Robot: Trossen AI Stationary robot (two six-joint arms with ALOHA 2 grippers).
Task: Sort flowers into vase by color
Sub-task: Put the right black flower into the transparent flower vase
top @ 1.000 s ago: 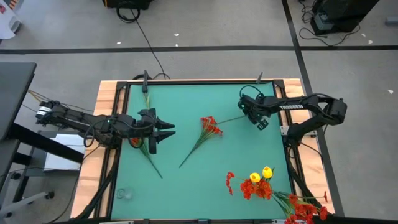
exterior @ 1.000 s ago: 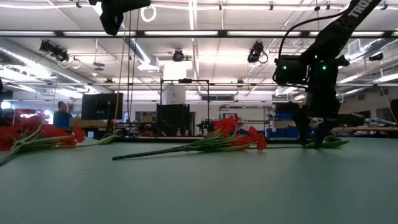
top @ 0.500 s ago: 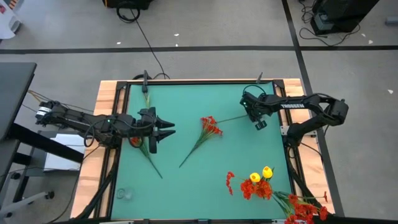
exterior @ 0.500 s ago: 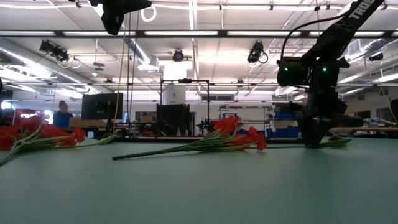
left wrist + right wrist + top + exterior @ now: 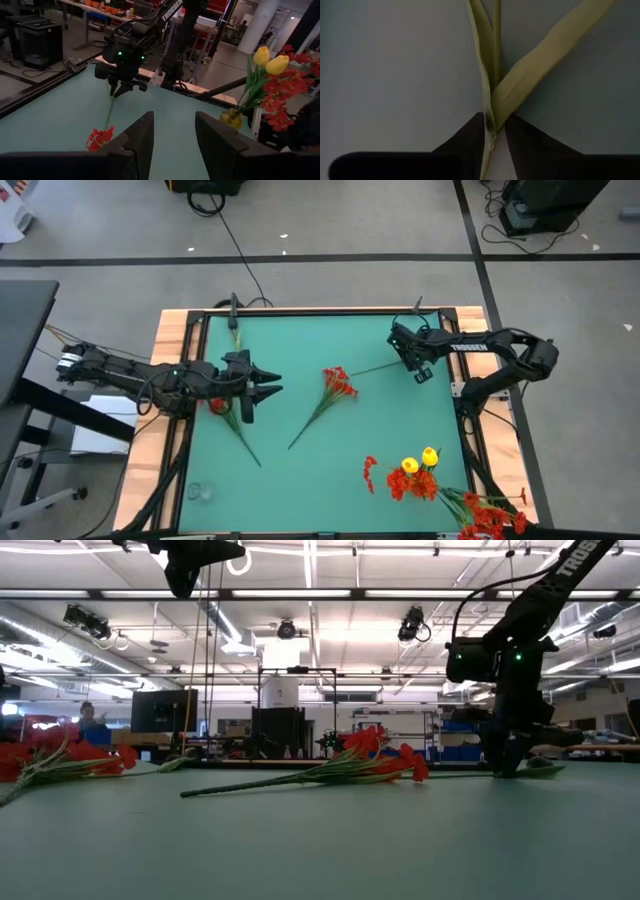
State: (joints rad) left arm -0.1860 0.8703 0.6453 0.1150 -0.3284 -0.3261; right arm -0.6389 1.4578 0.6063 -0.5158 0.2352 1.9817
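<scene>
A red flower (image 5: 340, 383) lies mid-table, one stalk (image 5: 305, 430) running toward the near-left. A thin green stalk (image 5: 372, 369) leads from its blooms to my right gripper (image 5: 406, 363), which points down at the table (image 5: 507, 768) and is closing on it. Whether both stalks belong to one flower, I cannot tell. Another red flower (image 5: 218, 406) lies under my left gripper (image 5: 270, 388), which hovers open above the table (image 5: 175, 135). Yellow and red flowers (image 5: 415, 473) stand in a vase (image 5: 231, 118) at the near right. My right gripper is closing on the green stalk where its two long leaves fork (image 5: 492, 122), between the tips of its two fingers (image 5: 470, 137). The fingers come from above, pointing down, across the stalk. The stalk and leaves (image 5: 540, 768) lie flat on the table.
More red flowers (image 5: 490, 515) sit at the near right corner. A thin stalk (image 5: 236, 335) lies by the far left edge. A small clear glass object (image 5: 200, 492) stands at the near left corner. Wooden rails (image 5: 170, 340) frame the green mat.
My right gripper has shifted slightly toward the far edge and begun to close its fingers on the green stalk. The flowers and my left arm have stayed where they were.
</scene>
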